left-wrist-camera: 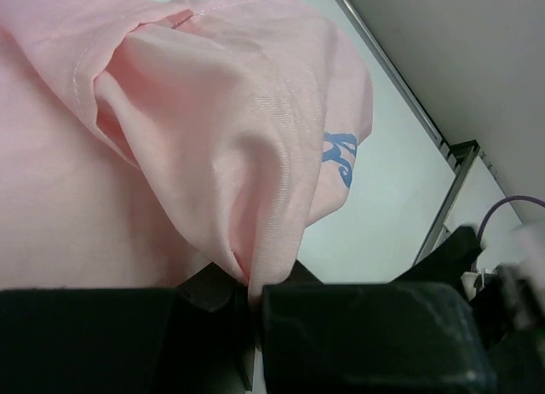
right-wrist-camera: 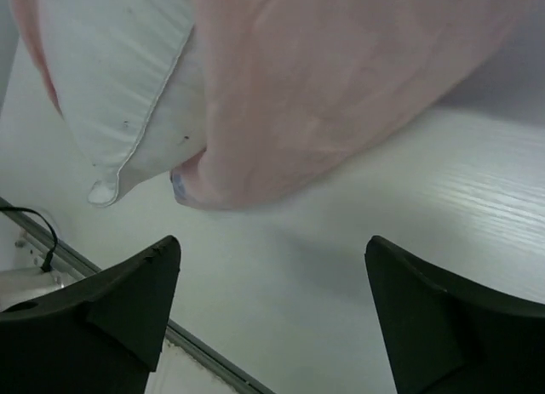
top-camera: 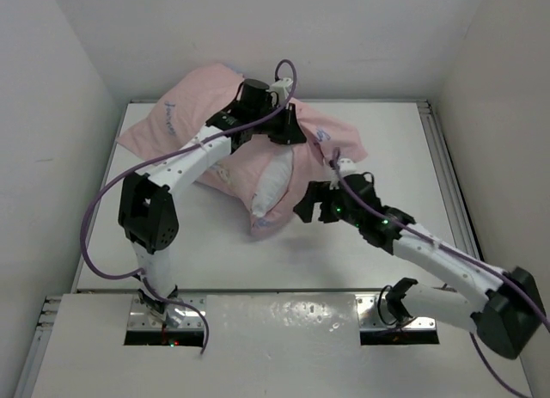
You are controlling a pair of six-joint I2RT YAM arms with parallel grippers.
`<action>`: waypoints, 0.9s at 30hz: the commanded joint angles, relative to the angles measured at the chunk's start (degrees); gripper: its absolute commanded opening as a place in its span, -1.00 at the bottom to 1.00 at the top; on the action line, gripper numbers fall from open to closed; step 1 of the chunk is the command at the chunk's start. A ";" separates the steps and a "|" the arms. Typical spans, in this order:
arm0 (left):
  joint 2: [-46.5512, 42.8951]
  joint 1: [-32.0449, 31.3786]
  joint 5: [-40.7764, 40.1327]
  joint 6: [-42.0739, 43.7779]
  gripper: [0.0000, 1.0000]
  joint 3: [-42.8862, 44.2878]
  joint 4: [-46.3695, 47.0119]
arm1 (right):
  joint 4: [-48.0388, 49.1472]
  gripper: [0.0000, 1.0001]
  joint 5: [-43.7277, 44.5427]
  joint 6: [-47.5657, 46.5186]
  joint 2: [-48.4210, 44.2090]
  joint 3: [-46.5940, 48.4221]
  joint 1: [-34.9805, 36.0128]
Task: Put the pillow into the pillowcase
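Pinching a pillowcase (left-wrist-camera: 213,139) fold tight in left gripper (left-wrist-camera: 254,309).
Pillow (top-camera: 273,187) sits partly inside it at mid-table (top-camera: 215,252), white corner poking out near right gripper (right-wrist-camera: 272,279), jaws wide, empty.

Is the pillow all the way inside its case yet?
Not yet. Much of the pillow already looks inside the pink pillowcase. The left hand pinches its cloth; the right hand is open. One white end sticks out and needs covering.
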 commanded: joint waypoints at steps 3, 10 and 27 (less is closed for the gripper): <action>-1.62 -0.56 -5.52 0.90 -1.00 4.23 4.21 | 15.24 0.74 1.55 0.59 13.41 4.16 5.23; -2.76 -0.74 -6.49 2.13 -1.00 3.87 3.68 | 24.47 0.34 1.10 6.48 27.33 6.80 4.88; -8.29 -0.91 -0.95 28.65 0.67 5.28 -7.47 | 26.61 -1.00 -11.21 0.86 6.96 -7.26 0.40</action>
